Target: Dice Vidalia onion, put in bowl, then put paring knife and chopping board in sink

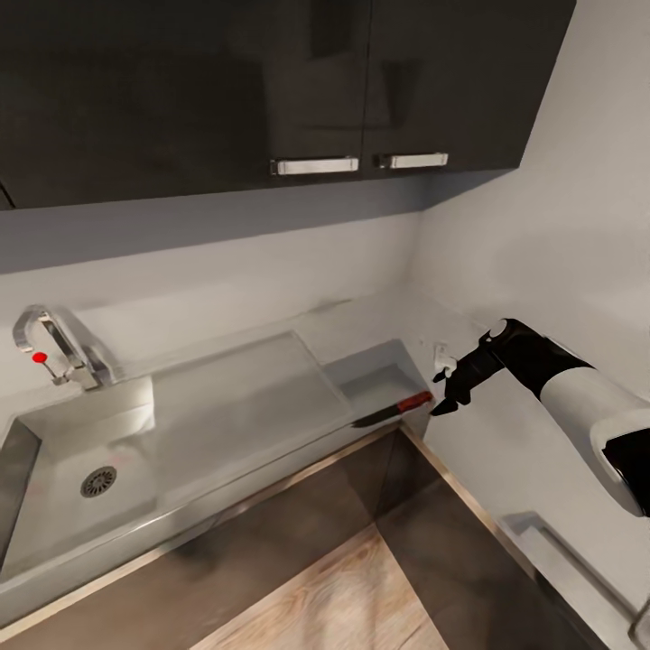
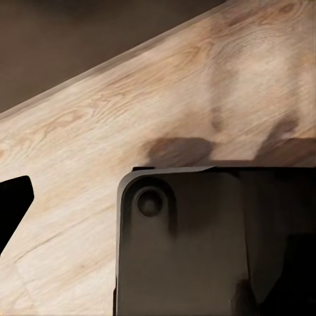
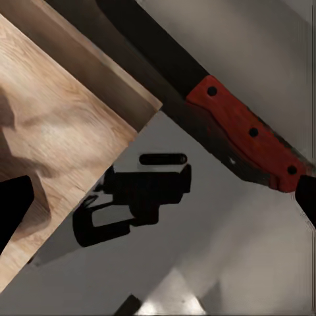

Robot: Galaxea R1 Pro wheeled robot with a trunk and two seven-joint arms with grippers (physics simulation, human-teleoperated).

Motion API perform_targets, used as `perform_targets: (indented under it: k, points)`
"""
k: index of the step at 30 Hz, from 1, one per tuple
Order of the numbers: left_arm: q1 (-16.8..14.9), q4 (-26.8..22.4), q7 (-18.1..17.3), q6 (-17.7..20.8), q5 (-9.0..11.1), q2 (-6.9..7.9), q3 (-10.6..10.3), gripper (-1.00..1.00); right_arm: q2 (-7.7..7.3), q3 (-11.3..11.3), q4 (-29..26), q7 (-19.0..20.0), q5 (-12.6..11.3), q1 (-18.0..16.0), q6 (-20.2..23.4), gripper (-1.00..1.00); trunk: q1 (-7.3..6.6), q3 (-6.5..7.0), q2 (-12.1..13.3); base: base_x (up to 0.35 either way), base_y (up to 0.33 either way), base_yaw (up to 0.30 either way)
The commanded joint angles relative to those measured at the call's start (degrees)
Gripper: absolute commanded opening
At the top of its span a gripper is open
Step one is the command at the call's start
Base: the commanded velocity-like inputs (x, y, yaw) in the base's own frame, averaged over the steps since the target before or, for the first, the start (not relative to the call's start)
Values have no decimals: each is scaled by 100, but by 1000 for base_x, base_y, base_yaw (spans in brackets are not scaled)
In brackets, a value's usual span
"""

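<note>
One paring knife (image 1: 394,411), dark blade and red riveted handle, lying at the front edge of the grey countertop (image 1: 379,334) near the corner, blade tip toward the sink (image 1: 86,451); in the right wrist view the knife (image 3: 243,131) lies diagonally, handle with three rivets; one sink, steel basin with one round dark drain (image 1: 98,481), one flat drainboard (image 1: 244,388) to its right, one curved chrome tap (image 1: 54,348) with one red knob (image 1: 39,357); two dark upper cabinet doors with two pale bar handles (image 1: 314,166); one right gripper (image 1: 449,394), black, just beside the knife's handle end, not touching it as far as visible; fingers look parted with nothing between them, its shadow in the right wrist view also shows two separate prongs; left gripper: cannot tell its state, the left wrist view shows a dark robot base panel (image 2: 197,243) over wood floor (image 2: 131,99); room: pale grey walls meeting in a corner, dark lower cabinets, light wood-plank floor.
</note>
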Motion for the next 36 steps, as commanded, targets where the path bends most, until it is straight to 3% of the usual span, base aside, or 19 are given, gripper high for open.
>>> perform_targets:
  k: [1,17,27,36]
  points:
    - [1,-13,27,-8,39,6,-48,100,-2,9,-14,23,3,-3,60,100,4,-11,-11,142,59,-7]
    - [1,-13,27,-8,39,6,-48,100,-1,15,-9,24,-5,-3,66,100,4,-12,-11,223,103,-1]
    - [1,-9,27,-8,39,3,-48,100,-1,18,63,25,-4,-3,60,100,4,-26,-11,17,3,0]
    - [1,-5,26,-8,39,2,-54,100,-1,18,136,30,159,-3,-61,100,4,-61,-11,0,0,0]
